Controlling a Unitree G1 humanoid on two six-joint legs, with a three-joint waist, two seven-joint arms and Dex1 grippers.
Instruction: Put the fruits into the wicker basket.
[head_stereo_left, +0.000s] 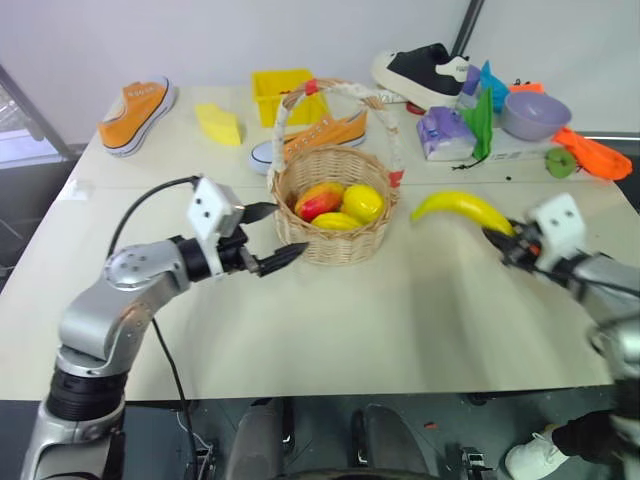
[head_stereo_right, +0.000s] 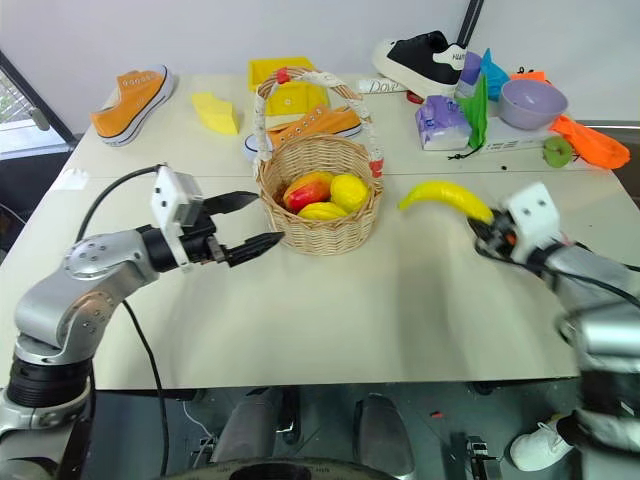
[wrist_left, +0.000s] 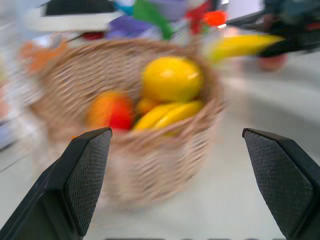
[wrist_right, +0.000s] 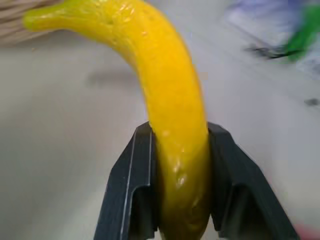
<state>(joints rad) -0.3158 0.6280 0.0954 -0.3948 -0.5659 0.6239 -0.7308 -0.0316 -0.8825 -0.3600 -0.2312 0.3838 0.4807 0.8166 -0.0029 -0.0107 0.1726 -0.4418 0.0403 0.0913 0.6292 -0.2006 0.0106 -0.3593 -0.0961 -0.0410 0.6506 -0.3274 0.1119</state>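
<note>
Yellow banana (wrist_right: 170, 100) sits pinched by one end between the right gripper (head_stereo_left: 503, 243) fingers, right of the wicker basket (head_stereo_left: 334, 205); held so far from its middle, it could swivel or slip out. Left gripper (head_stereo_left: 268, 236) gapes empty beside the basket.

An orange canvas sneaker (head_stereo_left: 137, 114) lay near the far left corner of the pale table (head_stereo_left: 420, 320). A pale yellow wedge block (head_stereo_left: 219, 123) sat beside a yellow square plastic bin (head_stereo_left: 279, 94). Along the far edge stood a black-and-white shoe (head_stereo_left: 425, 72) and, toward the right corner, a purple bowl (head_stereo_left: 536, 114) (upright).
</note>
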